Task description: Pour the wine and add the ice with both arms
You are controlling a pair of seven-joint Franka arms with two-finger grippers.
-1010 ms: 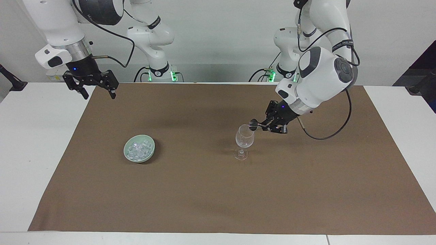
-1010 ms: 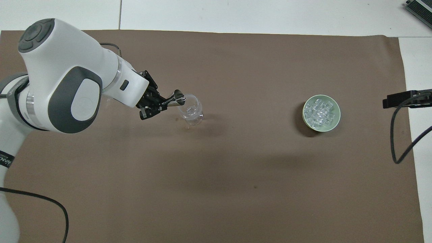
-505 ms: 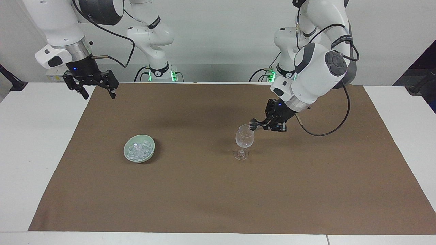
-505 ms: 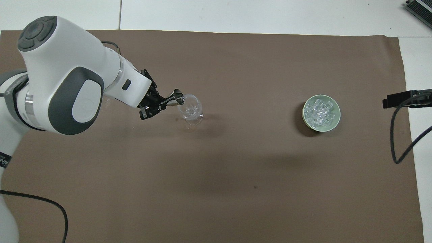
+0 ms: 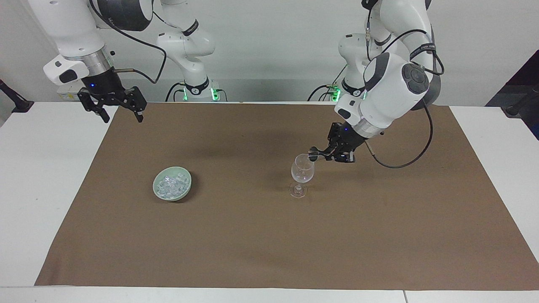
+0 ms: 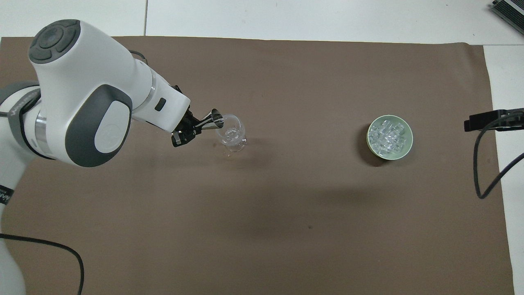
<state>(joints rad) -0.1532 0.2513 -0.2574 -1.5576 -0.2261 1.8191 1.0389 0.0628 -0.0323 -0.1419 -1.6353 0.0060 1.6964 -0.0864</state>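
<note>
Ice [image 5: 172, 185] sat in the bowl [image 5: 185, 190] toward the right arm's end: small, slick, light cubes; you'd pinch one across flat faces. Left gripper [image 5: 323, 154] clamped the jigger [image 5: 313, 154] over the fragile glass [image 5: 302, 170]. Right gripper [image 5: 120, 110] waited, jaws spread.

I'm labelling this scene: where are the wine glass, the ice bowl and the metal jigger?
wine glass [image 5: 302, 169], facing view, on its bowl.
ice bowl [image 6: 403, 149], overhead view, on its green rim.
metal jigger [image 6: 214, 119], overhead view, on its tilted cup.
</note>
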